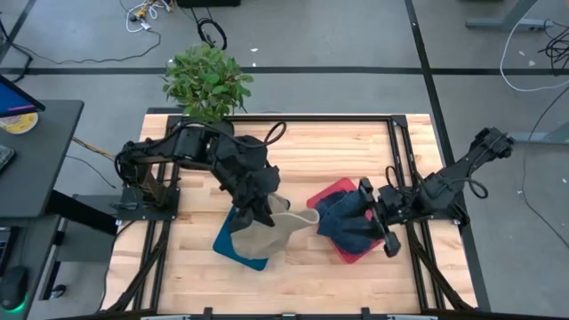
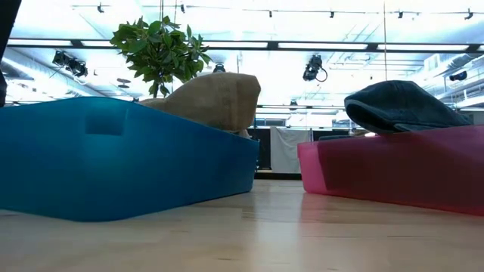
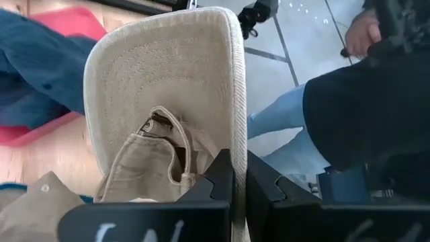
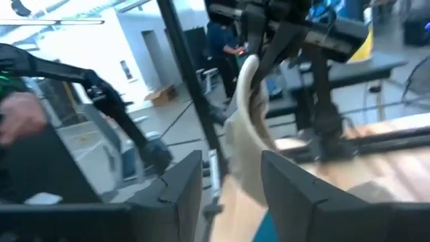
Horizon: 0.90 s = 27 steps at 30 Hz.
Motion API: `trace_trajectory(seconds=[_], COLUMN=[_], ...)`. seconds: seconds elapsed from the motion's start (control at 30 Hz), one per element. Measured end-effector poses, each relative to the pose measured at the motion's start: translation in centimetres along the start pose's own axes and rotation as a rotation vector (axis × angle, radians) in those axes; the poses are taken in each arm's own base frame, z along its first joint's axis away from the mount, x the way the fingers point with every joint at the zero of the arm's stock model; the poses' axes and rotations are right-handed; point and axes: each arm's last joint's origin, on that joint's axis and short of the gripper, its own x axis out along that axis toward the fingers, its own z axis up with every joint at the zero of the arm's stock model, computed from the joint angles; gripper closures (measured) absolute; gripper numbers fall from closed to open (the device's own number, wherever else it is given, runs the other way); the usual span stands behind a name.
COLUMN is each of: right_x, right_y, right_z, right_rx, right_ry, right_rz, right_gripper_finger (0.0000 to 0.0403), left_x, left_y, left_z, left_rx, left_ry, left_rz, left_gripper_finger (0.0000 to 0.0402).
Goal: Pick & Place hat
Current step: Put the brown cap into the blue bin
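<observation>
A beige brimmed hat (image 1: 277,229) hangs over the blue bin (image 1: 233,251) at the table's middle left, with my left gripper (image 1: 264,210) shut on it. In the low view another beige hat (image 2: 215,98) rises above the bin's rim (image 2: 113,106), and the bin's wall hides its lower part. A dark blue hat (image 1: 344,222) lies in the red bin (image 1: 331,191) at the middle right. My right gripper (image 1: 372,216) hovers open over that bin's right side; its wrist view shows the held hat's brim beyond the fingers (image 4: 232,185). My left gripper pinches the beige hat's brim at its stitched edge (image 3: 236,144) between its two fingers. The fingers slant down from the table's far left. The hat's underside faces the wrist camera and the crown (image 3: 144,171) droops below the brim. I cannot tell whether the hat touches the bin.
A potted plant (image 1: 206,82) stands at the table's far edge. Black frame rails (image 1: 397,151) run along the right side. A person's legs (image 3: 289,121) show beyond the table in the left wrist view. Bare wood (image 1: 307,277) lies near the front edge.
</observation>
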Motion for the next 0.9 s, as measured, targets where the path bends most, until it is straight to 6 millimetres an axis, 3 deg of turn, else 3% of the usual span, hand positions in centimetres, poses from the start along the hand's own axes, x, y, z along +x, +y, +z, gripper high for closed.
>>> trace_trajectory(seconds=[0.13,0.4,0.9], right_x=[1.2,1.6,2.6], right_y=[-1.0,-1.6,-2.4], right_z=[-0.3,0.5,0.2], right_rx=[-0.078,-0.146,-0.152], right_ry=[0.009,-0.064,-0.032], right_rz=[-0.053,-0.049,-0.007], right_gripper_finger=[0.0250,0.0250,0.0250], left_x=[0.0,0.0,-0.3], left_y=[-0.1,-0.1,-0.1], left_z=[0.3,0.4,1.4], left_rx=[0.014,0.024,0.073], left_ry=[-0.030,-0.039,-0.127], left_rz=[-0.011,-0.015,-0.038], left_gripper_finger=[0.0389,0.0389,0.0389])
